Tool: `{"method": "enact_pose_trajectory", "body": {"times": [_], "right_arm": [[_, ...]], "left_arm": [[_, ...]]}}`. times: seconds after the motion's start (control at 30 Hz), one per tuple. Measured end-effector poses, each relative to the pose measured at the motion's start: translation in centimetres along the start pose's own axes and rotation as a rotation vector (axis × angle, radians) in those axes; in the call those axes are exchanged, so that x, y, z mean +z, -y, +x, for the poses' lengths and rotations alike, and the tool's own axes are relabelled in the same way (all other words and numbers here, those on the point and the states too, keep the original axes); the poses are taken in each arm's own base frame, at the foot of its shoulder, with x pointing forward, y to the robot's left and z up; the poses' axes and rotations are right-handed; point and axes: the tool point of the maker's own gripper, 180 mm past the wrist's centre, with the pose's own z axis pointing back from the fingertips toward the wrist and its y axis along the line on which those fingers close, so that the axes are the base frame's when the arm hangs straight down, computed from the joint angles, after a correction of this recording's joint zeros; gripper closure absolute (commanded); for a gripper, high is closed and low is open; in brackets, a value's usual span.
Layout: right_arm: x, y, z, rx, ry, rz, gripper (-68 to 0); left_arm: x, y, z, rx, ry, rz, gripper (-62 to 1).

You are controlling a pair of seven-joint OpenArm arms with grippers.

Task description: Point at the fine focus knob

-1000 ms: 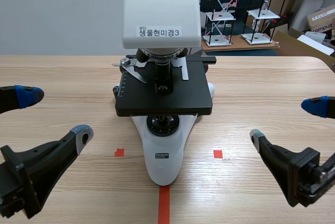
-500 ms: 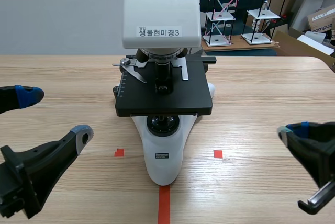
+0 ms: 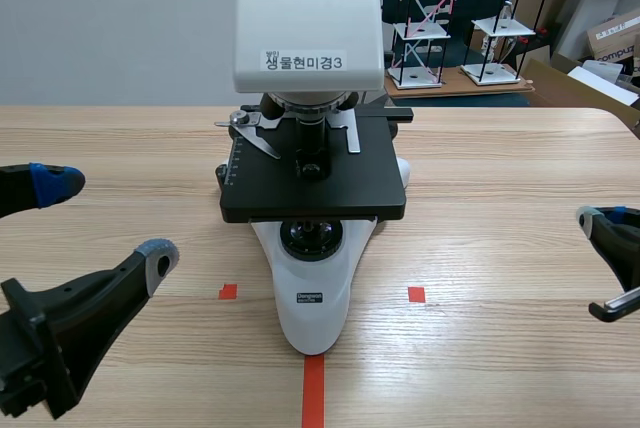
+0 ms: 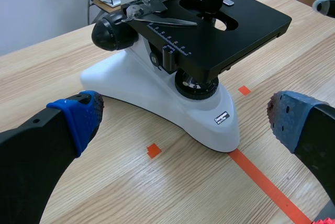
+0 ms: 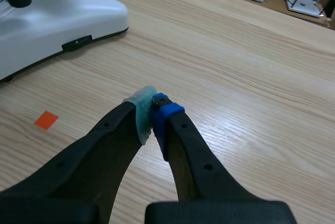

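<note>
A white microscope (image 3: 312, 278) with a black stage (image 3: 312, 183) stands at the table's middle. Its black focus knob (image 4: 112, 30) sticks out on the side facing my left arm; in the scene view it shows at the stage's left edge (image 3: 222, 176), and the white base shows at the right. My left gripper (image 3: 108, 218) is open at the near left, its fingers apart before the microscope's base (image 4: 183, 116). My right gripper (image 3: 605, 220) is shut on nothing at the far right, pads pressed together (image 5: 152, 109) above bare wood, well away from the microscope.
Orange-red tape marks (image 3: 314, 388) lie in front of the base. Behind the table stand wire shelf models (image 3: 430, 18) and cardboard boxes (image 3: 615, 43). Bare wooden table (image 3: 500, 168) spreads on both sides of the microscope.
My right gripper has gone from open to shut and has shifted toward the table's right edge. The left arm and the microscope have not moved.
</note>
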Motion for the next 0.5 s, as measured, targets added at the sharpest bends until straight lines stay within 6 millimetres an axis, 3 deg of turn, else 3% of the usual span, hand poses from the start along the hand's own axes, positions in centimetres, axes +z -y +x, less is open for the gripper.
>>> {"method": "enact_pose_trajectory", "body": {"times": [0.17,0.5], "right_arm": [[-2.4,2.6,-0.2,-0.018,0.042,-0.032,0.2],[-8.3,0.5,2.1,0.074,0.132,0.132,0.2]], "left_arm": [[0.0,0.0,0.0,0.000,0.000,0.000,-62.3],[0.0,0.0,0.0,0.000,0.000,0.000,-62.3]]}}
